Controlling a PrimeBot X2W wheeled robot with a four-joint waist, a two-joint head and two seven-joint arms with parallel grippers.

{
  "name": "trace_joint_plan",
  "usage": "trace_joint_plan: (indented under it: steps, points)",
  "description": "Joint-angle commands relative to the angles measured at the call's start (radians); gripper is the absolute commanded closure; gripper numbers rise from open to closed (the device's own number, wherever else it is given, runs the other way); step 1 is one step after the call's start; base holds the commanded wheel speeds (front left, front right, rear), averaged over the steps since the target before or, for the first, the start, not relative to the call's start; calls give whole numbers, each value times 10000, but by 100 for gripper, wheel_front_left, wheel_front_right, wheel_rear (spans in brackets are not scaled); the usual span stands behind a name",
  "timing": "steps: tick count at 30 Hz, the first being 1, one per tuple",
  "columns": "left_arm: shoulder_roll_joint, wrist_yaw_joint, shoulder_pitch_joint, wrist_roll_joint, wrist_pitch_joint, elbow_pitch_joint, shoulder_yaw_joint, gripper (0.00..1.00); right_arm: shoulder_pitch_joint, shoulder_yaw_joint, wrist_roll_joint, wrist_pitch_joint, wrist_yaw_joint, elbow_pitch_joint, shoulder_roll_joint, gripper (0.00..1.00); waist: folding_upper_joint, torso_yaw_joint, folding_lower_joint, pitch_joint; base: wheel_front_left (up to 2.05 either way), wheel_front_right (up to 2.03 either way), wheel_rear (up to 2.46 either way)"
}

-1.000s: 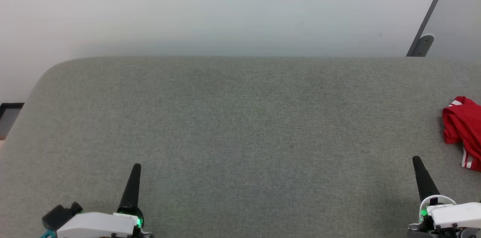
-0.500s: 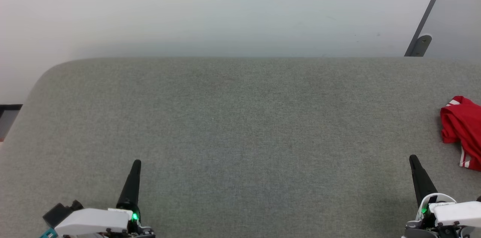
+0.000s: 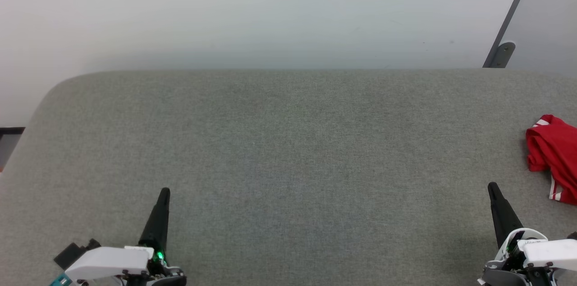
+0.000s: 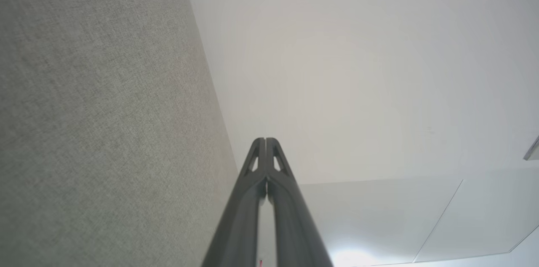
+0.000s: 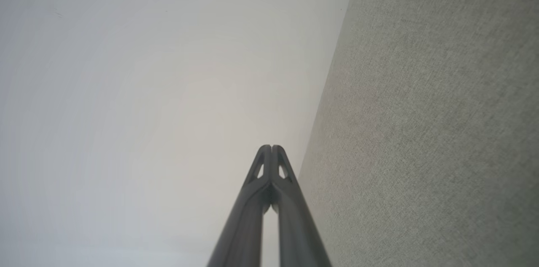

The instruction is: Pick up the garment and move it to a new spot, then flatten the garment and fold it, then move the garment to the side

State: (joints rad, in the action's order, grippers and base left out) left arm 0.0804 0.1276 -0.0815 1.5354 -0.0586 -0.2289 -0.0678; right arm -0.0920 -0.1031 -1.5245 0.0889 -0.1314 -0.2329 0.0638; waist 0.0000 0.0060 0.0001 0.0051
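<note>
Head view gives me a wide grey-green fabric-covered surface (image 3: 288,150) with a rounded far-left corner, backed by a pale wall (image 3: 270,6). The garment (image 3: 554,159) lies crumpled at the right end of the surface, about midway between its near and far edges. It is bright red, with a white-and-red striped band showing at its lower fold and a bit of white at its top. The frame's edge cuts off its right part, so I cannot tell how far it spreads.

Both sets of jaws sit low over the near side of the surface. The left jaws are toward its left end and the right jaws toward its right end, well apart from each other. From the head camera each pair of dark fingers, left (image 3: 157,223) and right (image 3: 500,214), reads as one tapered spike pointing toward the far edge of the surface. A small green light (image 3: 159,256) glows at the base of the left pair.

My left wrist view shows the left fingers (image 4: 244,208) pressed together along their length, tips meeting, nothing between them. My right wrist view shows the same for the right fingers (image 5: 248,216): jaws fully closed and empty. The garment lies further across the surface than the right jaws and nearer its right end, clear of their tips.

A grey panel (image 3: 550,15) with a metal bracket (image 3: 500,53) stands beyond the far right of the surface.
</note>
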Motion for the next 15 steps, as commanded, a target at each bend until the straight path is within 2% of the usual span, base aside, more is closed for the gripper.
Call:
trace_joint_plan:
  steps: [1,15]
  points:
    - [-6,49,-151,236,-64,-18,-48,100,-107,-50,-198,52,12,-16,-25,100,0,-8,-1,-3,0,0,0]
    - [-75,55,-295,1051,-318,-168,-163,100,-241,-98,-925,253,14,-130,-135,100,0,-57,-1,-18,0,0,0]
